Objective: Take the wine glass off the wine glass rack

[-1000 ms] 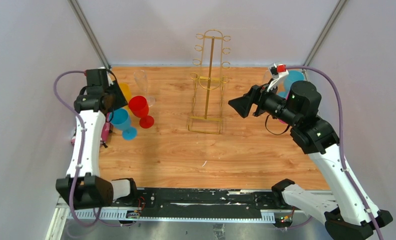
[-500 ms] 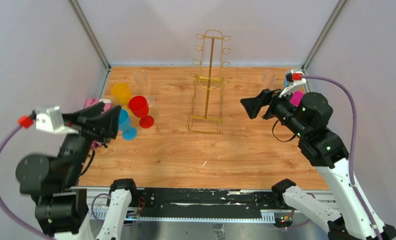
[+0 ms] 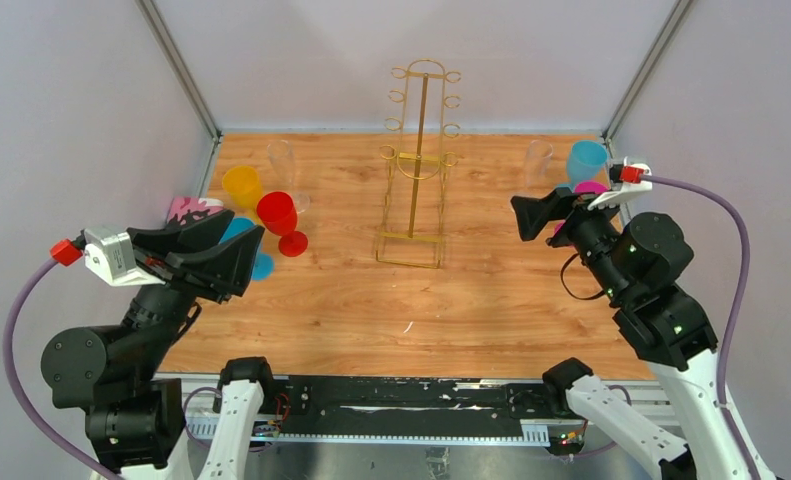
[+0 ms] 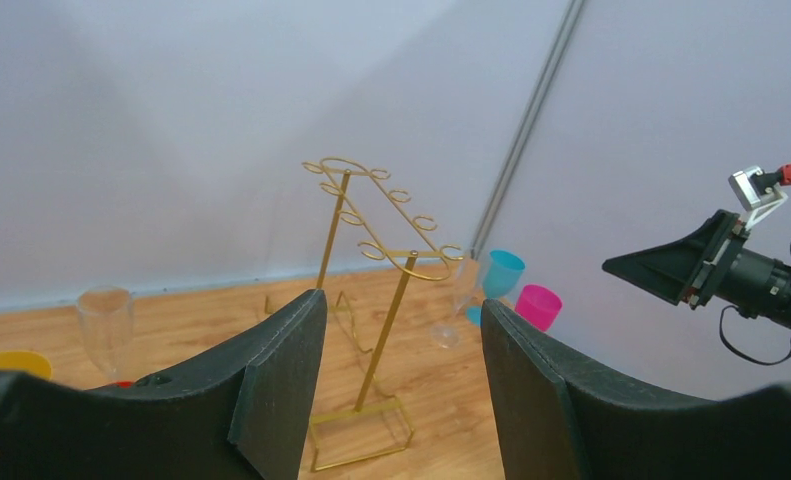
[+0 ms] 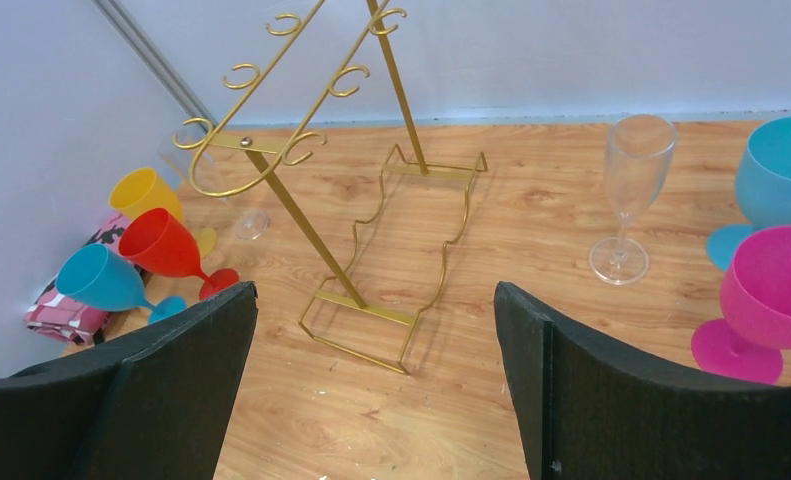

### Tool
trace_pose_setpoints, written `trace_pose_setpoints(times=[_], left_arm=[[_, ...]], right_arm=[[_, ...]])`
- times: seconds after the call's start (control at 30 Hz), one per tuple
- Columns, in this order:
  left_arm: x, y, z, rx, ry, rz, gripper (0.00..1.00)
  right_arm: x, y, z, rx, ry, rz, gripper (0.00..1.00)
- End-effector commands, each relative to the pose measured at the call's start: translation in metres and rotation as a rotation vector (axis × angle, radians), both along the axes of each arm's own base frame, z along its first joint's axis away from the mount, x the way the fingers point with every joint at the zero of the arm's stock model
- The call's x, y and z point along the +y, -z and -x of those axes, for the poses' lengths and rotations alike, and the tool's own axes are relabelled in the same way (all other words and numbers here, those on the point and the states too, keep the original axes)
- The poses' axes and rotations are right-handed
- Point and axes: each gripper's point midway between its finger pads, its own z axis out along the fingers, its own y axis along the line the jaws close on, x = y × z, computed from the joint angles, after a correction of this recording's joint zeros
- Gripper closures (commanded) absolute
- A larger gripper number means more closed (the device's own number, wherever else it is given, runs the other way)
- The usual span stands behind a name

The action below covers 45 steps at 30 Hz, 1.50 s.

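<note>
Wine glass rack (image 3: 416, 175) is stood upright mid-table, pole vertical, hooks all bare afaict, no glass seen hanging. It's flanked by both arms. Right gripper (image 3: 523, 218) is placed nearer, on its right, and left gripper (image 3: 246, 255) is set further off, front-left. Both are spread wide w/ nothing held. Red glass (image 3: 278, 214) and clear flute (image 3: 538, 160) are stood on the table (image 3: 351, 300).

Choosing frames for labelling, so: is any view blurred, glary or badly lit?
Top external: sharp, evenly lit, the right clear glass faint but visible. Left wrist: the wine glass rack crisp, no glare. Right wrist: sharp, colours vivid, only soft shadows under the rack.
</note>
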Motion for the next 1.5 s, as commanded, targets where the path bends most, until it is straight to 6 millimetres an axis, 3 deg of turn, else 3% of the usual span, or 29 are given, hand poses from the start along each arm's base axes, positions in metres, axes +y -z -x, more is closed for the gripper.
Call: trace_pose_setpoints(times=[0.0,0.87,1.47], left_arm=[[-0.003,0.001,-0.001,0.0,0.022,0.003,0.37],[0.002,0.008,-0.014,0.023,-0.004,0.0,0.35],[0.003,0.013,-0.016,0.036,-0.007,0.005,0.34]], right_arm=[[-0.008,0.013,-0.009,0.051,0.056,0.045,0.07],[-0.008,0.004,0.001,-0.062,0.033,-0.016,0.07],[-0.008,0.012,0.0,-0.051,0.036,-0.01,0.07]])
